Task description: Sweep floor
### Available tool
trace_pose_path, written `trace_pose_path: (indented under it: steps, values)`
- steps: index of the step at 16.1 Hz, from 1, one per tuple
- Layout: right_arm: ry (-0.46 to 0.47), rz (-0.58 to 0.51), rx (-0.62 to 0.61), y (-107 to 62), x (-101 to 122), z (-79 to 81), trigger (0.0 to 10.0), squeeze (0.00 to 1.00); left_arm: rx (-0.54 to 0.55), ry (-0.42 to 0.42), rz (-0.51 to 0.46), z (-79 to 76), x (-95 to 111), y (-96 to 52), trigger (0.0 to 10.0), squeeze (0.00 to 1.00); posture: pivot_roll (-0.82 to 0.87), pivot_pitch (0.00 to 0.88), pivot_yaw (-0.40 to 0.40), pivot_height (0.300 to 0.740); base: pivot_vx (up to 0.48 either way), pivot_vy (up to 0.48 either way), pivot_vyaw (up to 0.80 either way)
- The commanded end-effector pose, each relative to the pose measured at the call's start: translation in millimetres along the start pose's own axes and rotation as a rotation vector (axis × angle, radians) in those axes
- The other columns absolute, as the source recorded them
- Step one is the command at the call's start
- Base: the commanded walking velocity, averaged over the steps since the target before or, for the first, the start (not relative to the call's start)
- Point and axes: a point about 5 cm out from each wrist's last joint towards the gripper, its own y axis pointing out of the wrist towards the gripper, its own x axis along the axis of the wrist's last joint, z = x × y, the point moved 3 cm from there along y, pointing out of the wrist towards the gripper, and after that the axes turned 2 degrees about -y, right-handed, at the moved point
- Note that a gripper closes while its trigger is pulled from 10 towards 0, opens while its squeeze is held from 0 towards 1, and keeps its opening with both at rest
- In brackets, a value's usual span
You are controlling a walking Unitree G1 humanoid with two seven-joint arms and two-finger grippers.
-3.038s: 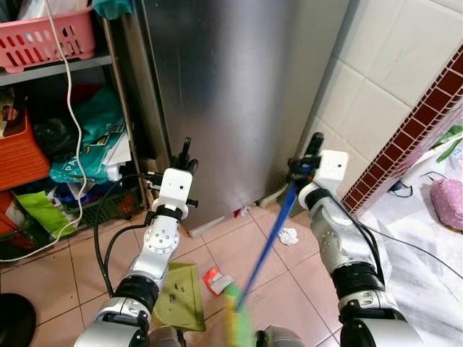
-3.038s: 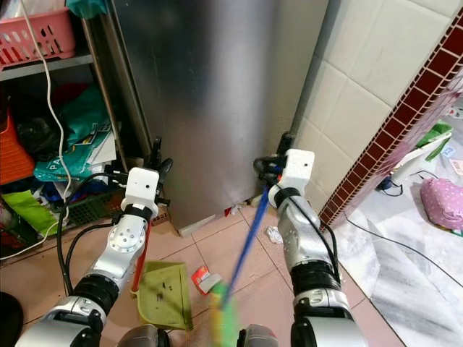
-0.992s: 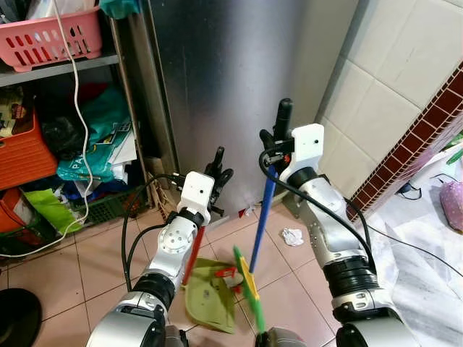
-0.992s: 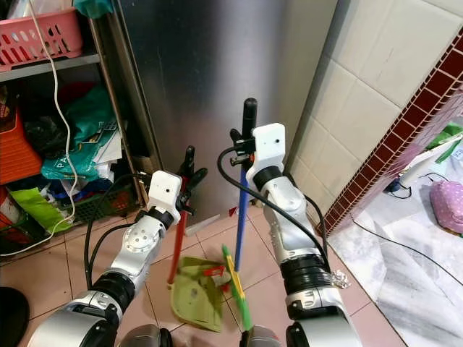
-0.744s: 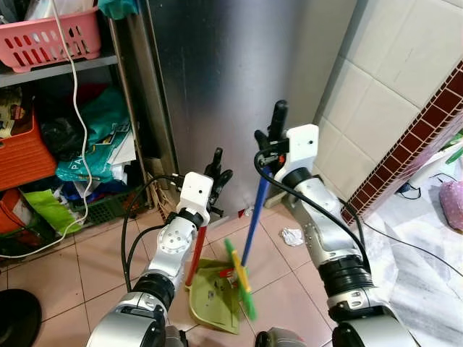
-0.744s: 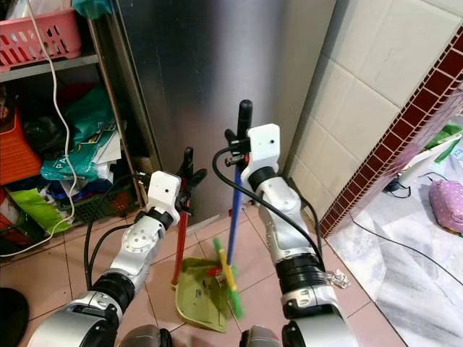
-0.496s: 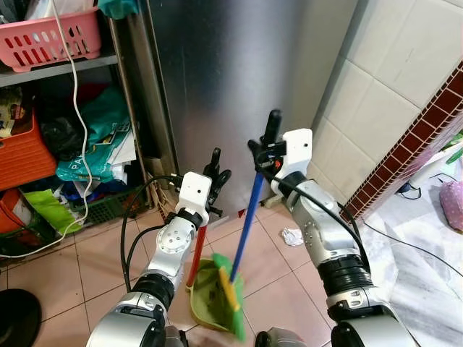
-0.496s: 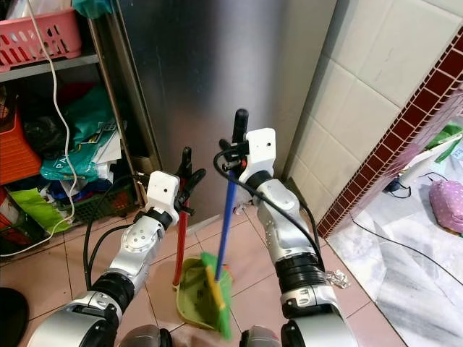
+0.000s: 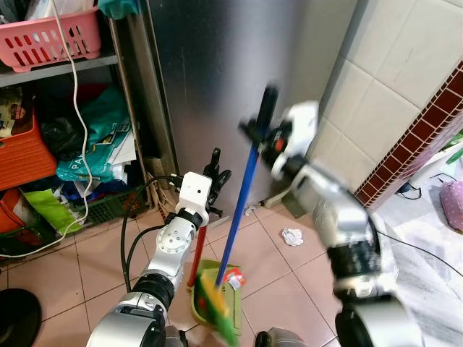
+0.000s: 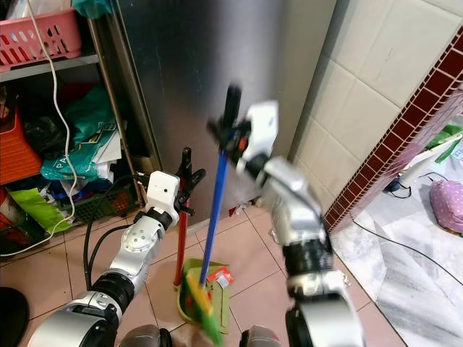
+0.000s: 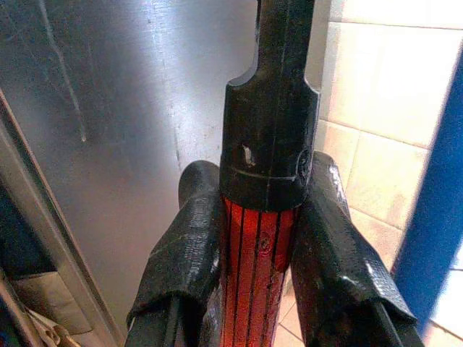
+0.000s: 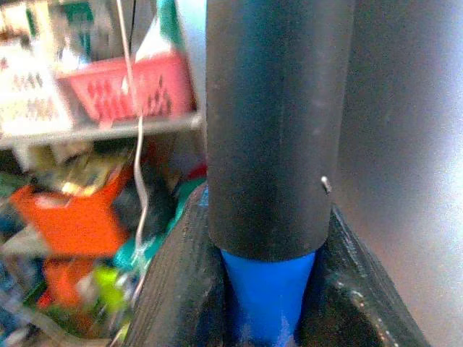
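Two grippers each clench one handle: left gripper the red-handled green plastic dustpan, right gripper the blue-handled green broom. One red wrapper lies at the pan's 1 o'clock edge; one crumpled white paper sits on the tiled floor.

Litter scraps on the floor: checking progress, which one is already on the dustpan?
The red-and-white wrapper lies on the green dustpan; the crumpled white paper sits on bare tile.

Bright even light; right arm motion-blurred

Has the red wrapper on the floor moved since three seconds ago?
Yes. The red wrapper now lies on the green dustpan, nearer the steel fridge; it was on bare tile beside the pan.
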Motion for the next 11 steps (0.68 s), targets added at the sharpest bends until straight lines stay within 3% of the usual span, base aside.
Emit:
trace_pose_path:
  steps: [1,3,5,8,11]
  values:
    - [-0.134,-0.147,-0.025,2.7,41,-6.8,10.0,0.0,-0.026,-0.016,0.044,-9.1,-9,-2.1,10.0,0.0,-0.11,0.014,-0.017,0.74,0.0,0.0,0.0]
    - [-0.252,-0.208,-0.072,2.7,62,-14.2,10.0,0.0,-0.05,-0.023,0.047,-12.2,-9,-2.0,10.0,0.0,-0.11,0.014,-0.015,0.74,0.0,0.0,0.0]
    - [-0.292,-0.211,-0.106,1.5,63,-19.6,10.0,0.0,-0.093,-0.045,0.037,-17.1,-7,-2.2,10.0,0.0,-0.11,0.015,-0.013,0.74,0.0,0.0,0.0]
    - [-0.35,-0.156,-0.162,-2.9,44,-28.0,10.0,0.0,-0.155,-0.028,0.025,-24.6,-5,-5.4,10.0,0.0,-0.1,0.02,-0.013,0.74,0.0,0.0,0.0]
    - [-0.394,-0.107,-0.192,-8.2,25,-30.4,10.0,0.0,-0.14,0.008,0.01,-21.2,-2,-10.6,10.0,0.0,-0.09,0.023,-0.012,0.74,0.0,0.0,0.0]
